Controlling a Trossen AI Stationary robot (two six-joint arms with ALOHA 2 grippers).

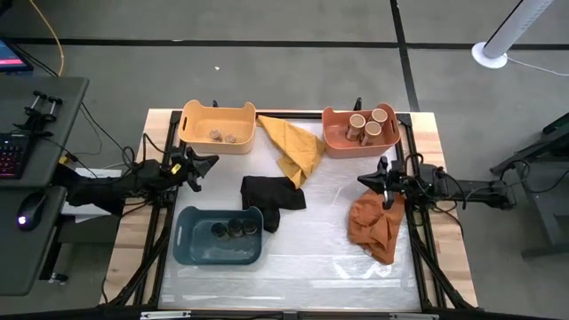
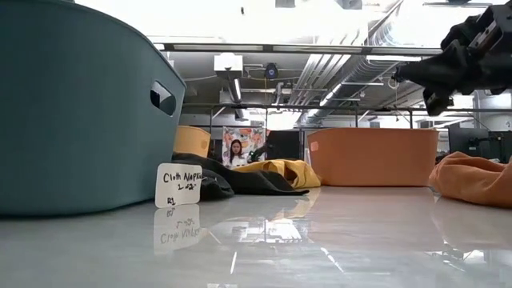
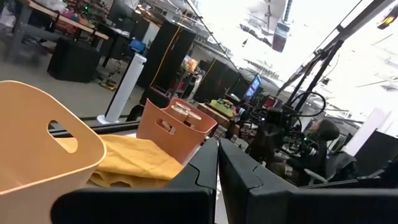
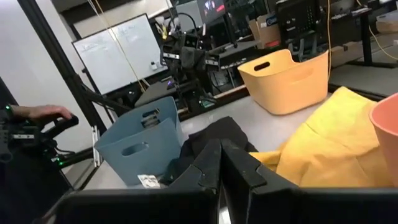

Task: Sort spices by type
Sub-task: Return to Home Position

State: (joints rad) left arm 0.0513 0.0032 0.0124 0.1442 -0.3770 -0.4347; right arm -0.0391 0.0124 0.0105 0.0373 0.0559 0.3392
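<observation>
Left gripper (image 1: 210, 165), centre left, and right gripper (image 1: 364, 180), centre right, both hang closed and empty over the glossy table (image 1: 311, 262). Dark-lidded jars (image 1: 233, 229) stand in the blue bin (image 1: 191, 253), lower left; tan-lidded jars (image 1: 369, 124) in the salmon bin (image 1: 333, 142), upper right. Far behind in the room, a person (image 2: 237, 154) shows.

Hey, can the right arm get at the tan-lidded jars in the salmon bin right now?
Probably yes. The right pincer hangs shut close to the salmon bin. The bin is open-topped and nothing covers the tan-lidded jars. The pincer would need to open first.
</observation>
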